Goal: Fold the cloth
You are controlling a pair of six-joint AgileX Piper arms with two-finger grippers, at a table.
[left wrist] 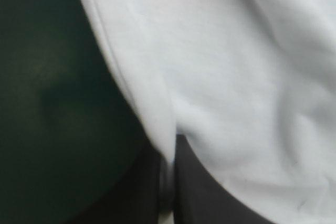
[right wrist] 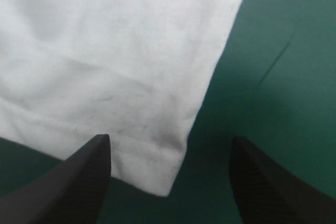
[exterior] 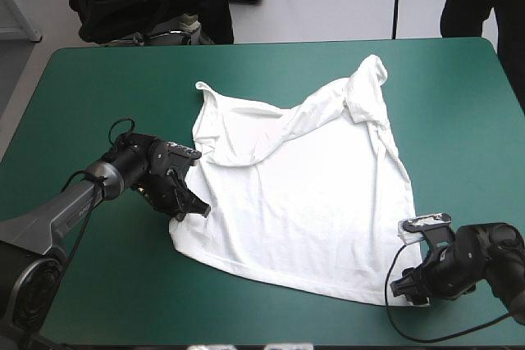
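High view: the T-shirt (exterior: 303,202) lies spread on the table (exterior: 90,96), white on the teal-green cover, a bit right of centre.
Fabric: soft, thin cloth. It is smooth and flat over the near half, and rumpled into ridges and folds at the far half.
Shape: roughly a four-sided sheet, widest at the hem. The far end is bunched, with one part poking toward the far right.
Axis: the long axis runs near to far, leaning slightly right at the far end. The hem faces the near edge and slants toward the near right corner.
Left hand (exterior: 194,209): low at the hem's left corner. In the left wrist view the black fingers (left wrist: 210,203) are pressed together with the cloth's edge caught between them, so it's gripping the T-shirt.
Right hand (exterior: 408,288): at the hem's right corner. In the right wrist view the fingers stand wide apart, and the squared corner with its stitched hem band lies between them on the cover, nothing pinched.
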